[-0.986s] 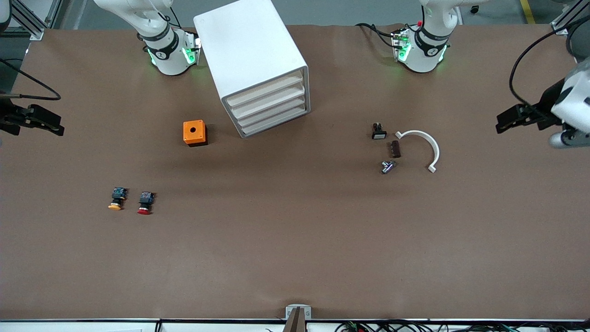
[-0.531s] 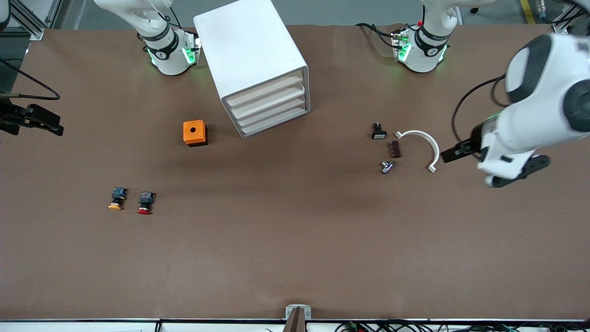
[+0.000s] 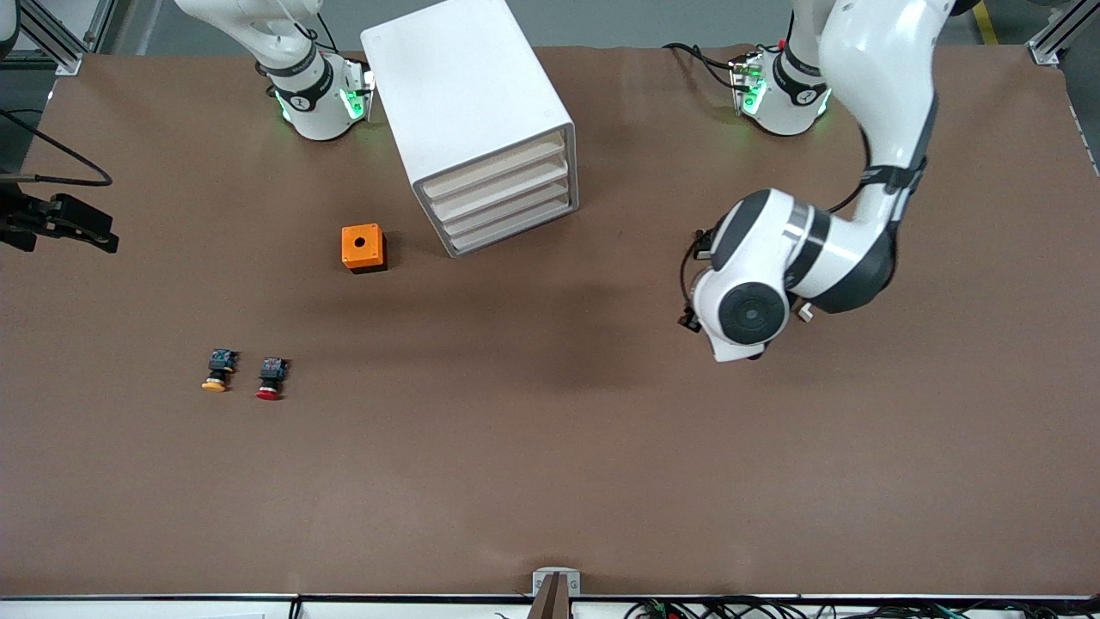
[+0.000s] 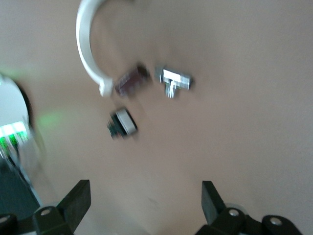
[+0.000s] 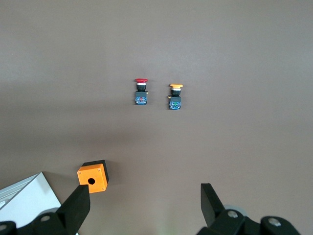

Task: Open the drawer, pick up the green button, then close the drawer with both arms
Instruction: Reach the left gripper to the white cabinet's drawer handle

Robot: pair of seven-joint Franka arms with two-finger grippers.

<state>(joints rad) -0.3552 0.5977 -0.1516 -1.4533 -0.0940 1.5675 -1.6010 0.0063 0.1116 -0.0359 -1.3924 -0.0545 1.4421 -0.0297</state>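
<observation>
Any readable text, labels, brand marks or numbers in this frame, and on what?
None can be read.
Arm bases: small dark marks on the black bands, too small to read.
Cabinet, orange box, red button and yellow button: no lettering visible.
Small parts under the left gripper: blurred, no text legible.

Brown table (image 3: pixel 550 481), white cabinet (image 3: pixel 464 94), orange box (image 3: pixel 363 248), yellow button (image 3: pixel 216 370), red button (image 3: pixel 271 377), seemingly small parts (image 4: pixel 146 88) beneath left arm.
</observation>
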